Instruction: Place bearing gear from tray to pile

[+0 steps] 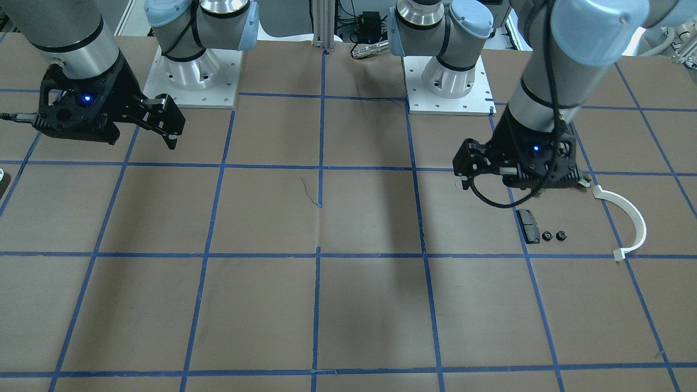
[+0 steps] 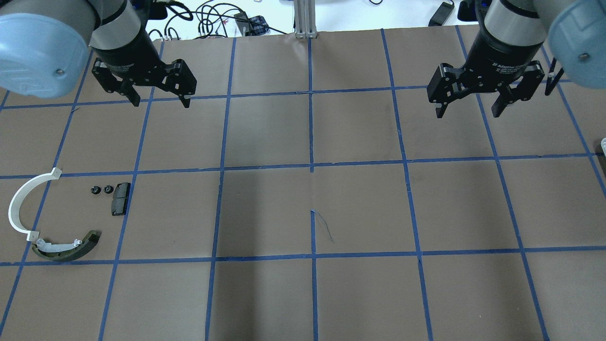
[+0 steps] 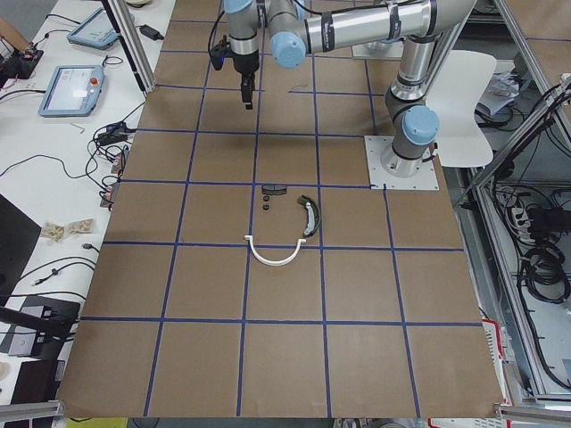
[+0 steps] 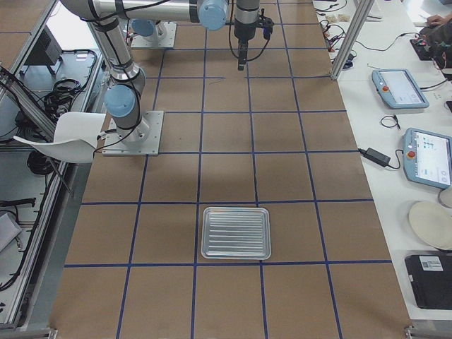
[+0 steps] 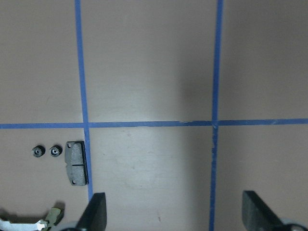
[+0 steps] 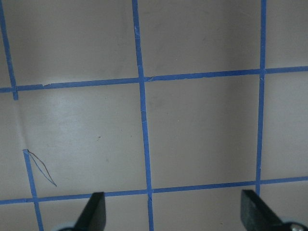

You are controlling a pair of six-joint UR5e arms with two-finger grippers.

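Two small black bearing gears (image 2: 102,190) lie side by side on the brown table next to the black rectangular pad (image 2: 120,198) of the pile. The pile's white half-ring (image 2: 18,203) and olive-and-white brake shoe (image 2: 66,249) lie to their left and nearer the robot. The gears also show in the left wrist view (image 5: 46,151) and the front view (image 1: 554,235). The ribbed silver tray (image 4: 236,233) shows nothing in it. My left gripper (image 2: 158,98) is open and empty, raised to the right of the pile. My right gripper (image 2: 466,110) is open and empty at the far right.
Blue tape lines grid the brown table (image 2: 312,208). Both arm bases (image 1: 199,81) stand on white plates at the table's robot side. Cables and tablets (image 4: 427,155) lie on the white bench past the far edge.
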